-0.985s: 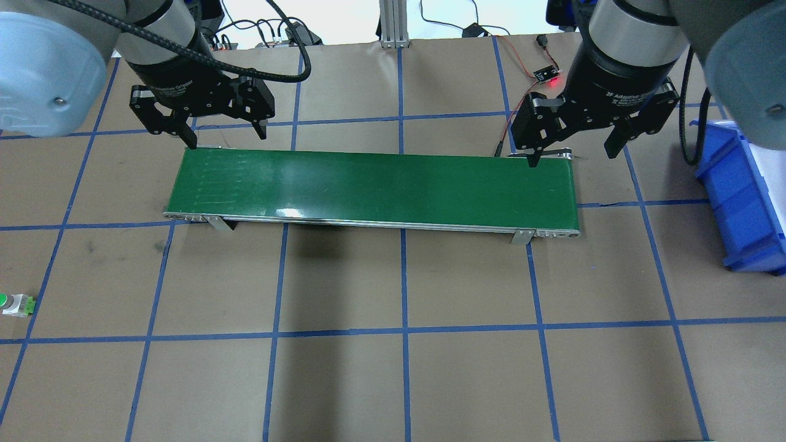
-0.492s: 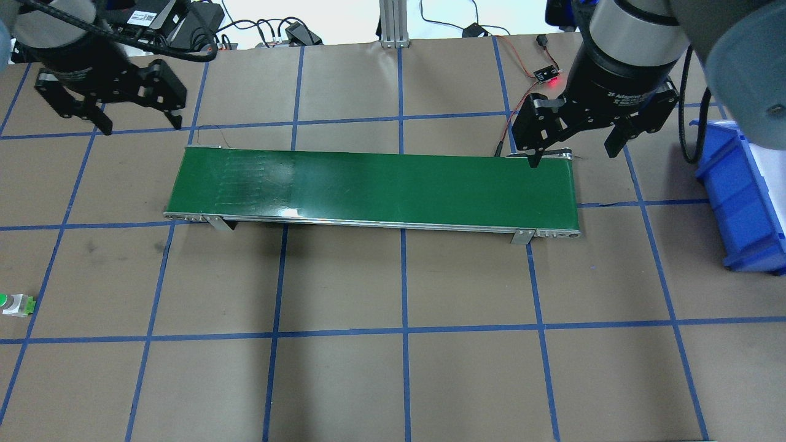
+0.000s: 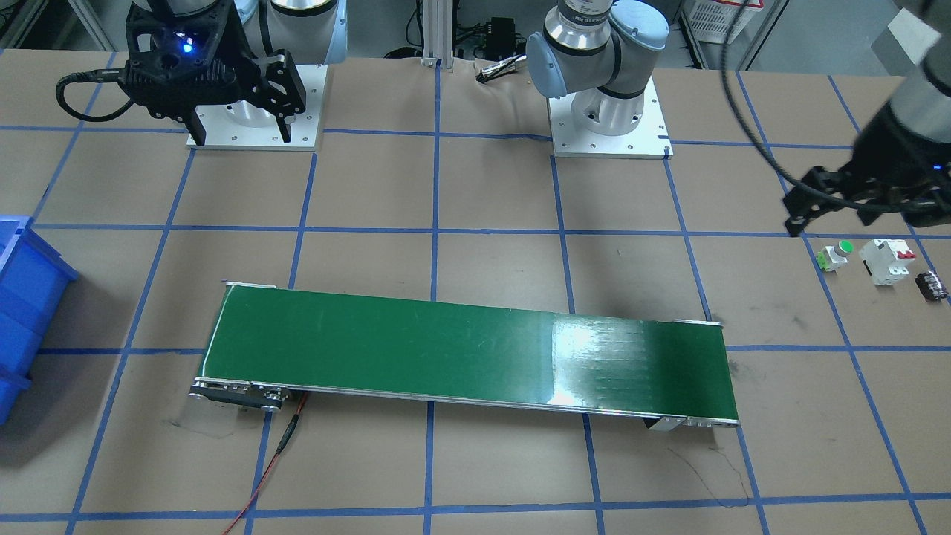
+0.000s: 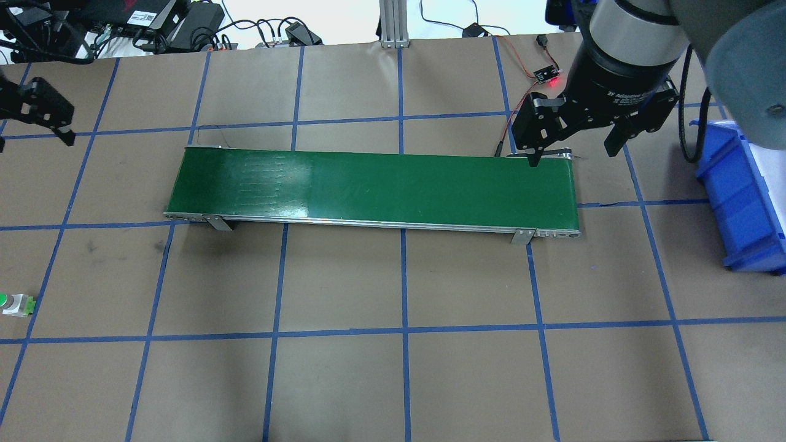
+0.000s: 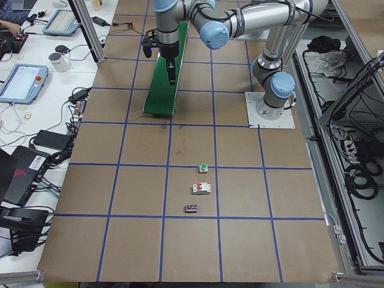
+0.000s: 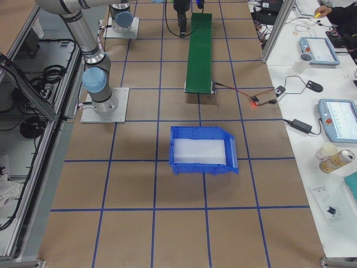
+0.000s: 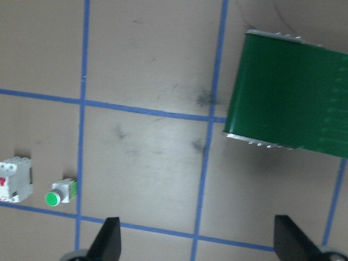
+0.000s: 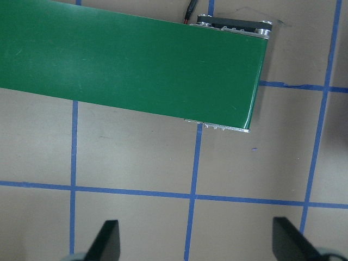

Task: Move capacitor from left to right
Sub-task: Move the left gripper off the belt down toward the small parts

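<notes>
The capacitor [image 3: 931, 286] is a small dark cylinder lying on the table, beside a white circuit breaker [image 3: 885, 261] and a green-topped push button [image 3: 836, 255]. It also shows in the exterior left view [image 5: 192, 208]. It is out of the overhead and left wrist views. My left gripper [image 3: 832, 215] is open and empty, hovering just behind the push button and breaker; it shows at the overhead view's left edge [image 4: 34, 142]. My right gripper [image 4: 572, 156] is open and empty above the far right end of the green conveyor belt [image 4: 374, 187].
A blue bin [image 4: 746, 196] stands on the table right of the belt. A small board with a red light [image 4: 546, 77] and its wires lie behind the belt's right end. The push button [image 7: 60, 193] and breaker [image 7: 13, 179] show in the left wrist view.
My left gripper has moved from the belt's left end out to the left, towards the table's left edge, still open. The right gripper has not moved.
</notes>
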Controlling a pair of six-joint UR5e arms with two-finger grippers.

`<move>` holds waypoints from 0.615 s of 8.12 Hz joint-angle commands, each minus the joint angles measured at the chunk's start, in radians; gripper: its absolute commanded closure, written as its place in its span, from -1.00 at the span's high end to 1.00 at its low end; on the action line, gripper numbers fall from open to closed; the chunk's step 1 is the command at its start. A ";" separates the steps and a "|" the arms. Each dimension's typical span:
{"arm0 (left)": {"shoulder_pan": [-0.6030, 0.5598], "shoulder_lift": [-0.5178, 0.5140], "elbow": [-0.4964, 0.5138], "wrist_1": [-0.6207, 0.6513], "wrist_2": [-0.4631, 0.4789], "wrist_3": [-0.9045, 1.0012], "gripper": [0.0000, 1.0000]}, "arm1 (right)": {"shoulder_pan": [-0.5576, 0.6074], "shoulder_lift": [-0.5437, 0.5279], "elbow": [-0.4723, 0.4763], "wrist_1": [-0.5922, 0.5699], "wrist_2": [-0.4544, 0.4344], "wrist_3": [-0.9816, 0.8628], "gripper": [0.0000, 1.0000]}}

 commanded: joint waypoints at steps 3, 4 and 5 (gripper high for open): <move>0.363 -0.087 -0.015 0.241 0.112 0.463 1.00 | 0.000 0.000 0.000 0.002 -0.001 -0.001 1.00; 0.469 -0.135 -0.007 0.246 0.099 0.509 1.00 | 0.000 0.000 0.000 0.002 -0.001 -0.001 1.00; 0.536 -0.182 0.002 0.260 0.070 0.565 1.00 | 0.000 0.000 0.000 0.002 -0.001 -0.001 1.00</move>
